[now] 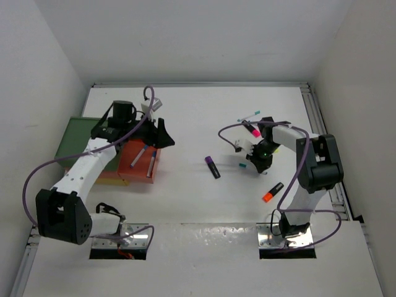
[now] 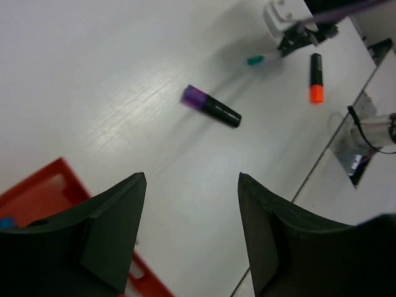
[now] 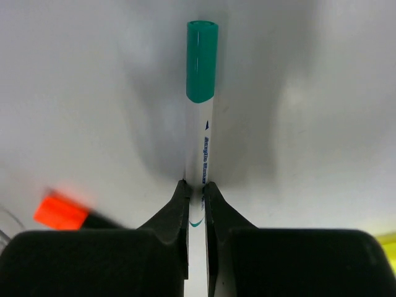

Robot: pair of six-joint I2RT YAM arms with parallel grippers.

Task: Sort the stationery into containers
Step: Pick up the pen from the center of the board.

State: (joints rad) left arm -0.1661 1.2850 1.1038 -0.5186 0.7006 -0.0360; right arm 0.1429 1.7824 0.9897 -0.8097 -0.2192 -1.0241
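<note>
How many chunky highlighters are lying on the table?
4: the purple highlighter mid-table, the orange highlighter near the right arm's base, the pink highlighter just beyond that arm. A yellow sliver in the right wrist view is the fourth.

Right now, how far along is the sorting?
Done: two pens lie in the red-orange tray. In hand: the right gripper is shut on a teal-capped pen; the left gripper hangs open and empty over that tray. Left: the purple highlighter, orange highlighter, pink highlighter, yellow highlighter and another pen lie loose on the table.
</note>
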